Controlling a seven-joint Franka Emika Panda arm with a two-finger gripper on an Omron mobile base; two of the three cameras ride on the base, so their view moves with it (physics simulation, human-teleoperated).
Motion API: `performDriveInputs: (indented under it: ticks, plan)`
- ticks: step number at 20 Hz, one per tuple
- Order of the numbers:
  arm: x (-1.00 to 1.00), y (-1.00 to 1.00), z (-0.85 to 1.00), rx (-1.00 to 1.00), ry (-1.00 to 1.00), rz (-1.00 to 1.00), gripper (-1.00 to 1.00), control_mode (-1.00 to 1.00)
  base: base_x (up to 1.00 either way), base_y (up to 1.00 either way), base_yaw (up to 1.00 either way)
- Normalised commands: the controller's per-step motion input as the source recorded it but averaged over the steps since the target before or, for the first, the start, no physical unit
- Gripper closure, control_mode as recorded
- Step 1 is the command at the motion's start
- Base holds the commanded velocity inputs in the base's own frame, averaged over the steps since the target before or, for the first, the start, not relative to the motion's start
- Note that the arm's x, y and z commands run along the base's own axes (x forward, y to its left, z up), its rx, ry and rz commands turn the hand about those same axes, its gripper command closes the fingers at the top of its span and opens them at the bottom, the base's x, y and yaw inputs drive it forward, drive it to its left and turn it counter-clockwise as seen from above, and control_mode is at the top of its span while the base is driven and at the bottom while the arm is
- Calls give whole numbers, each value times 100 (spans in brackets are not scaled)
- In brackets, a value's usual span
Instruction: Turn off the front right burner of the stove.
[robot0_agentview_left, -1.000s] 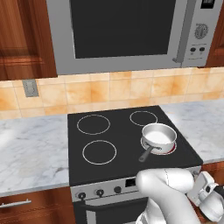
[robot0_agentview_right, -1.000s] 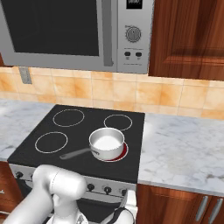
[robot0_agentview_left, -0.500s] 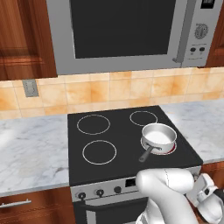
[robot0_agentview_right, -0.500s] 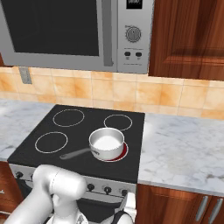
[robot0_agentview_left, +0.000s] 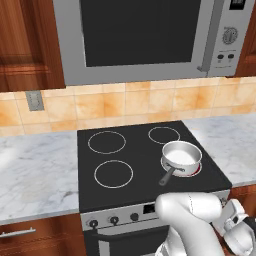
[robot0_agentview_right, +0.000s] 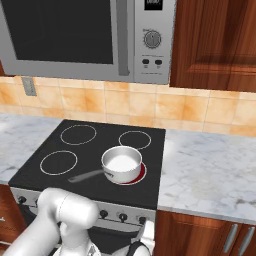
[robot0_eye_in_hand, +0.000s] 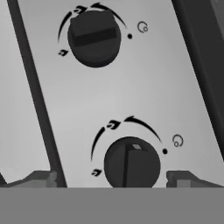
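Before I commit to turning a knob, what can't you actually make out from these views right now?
- Hand view: gripper fingertips cut off by the bottom edge; no contact with the lower knob can be confirmed.
- Hand view: which burner each knob controls; markings too small.
- Left base view: front right burner mostly covered by the saucepan.

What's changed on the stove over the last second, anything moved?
Nothing visibly changed. The arm stays low in front of the stove panel, the saucepan sits on the front right burner, which glows red as before, and the gripper brackets a knob, fingers apart.
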Motion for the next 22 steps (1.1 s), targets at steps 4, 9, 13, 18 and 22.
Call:
performDriveInputs:
  ticks: [4, 9, 13, 18, 22]
  plan:
    - [0, 0, 11, 3, 0, -5, -100, -100, 0, 0, 0]
    - [0, 0, 17, 5, 0, -3, -100, -100, 0, 0, 0]
    - [0, 0, 8, 6, 0, 0, -100, -100, 0, 0, 0]
    - [0, 1, 0, 4, 0, 0, -100, -100, 0, 0, 0]
    - [0, 10, 0, 1, 0, 0, -100, -100, 0, 0, 0]
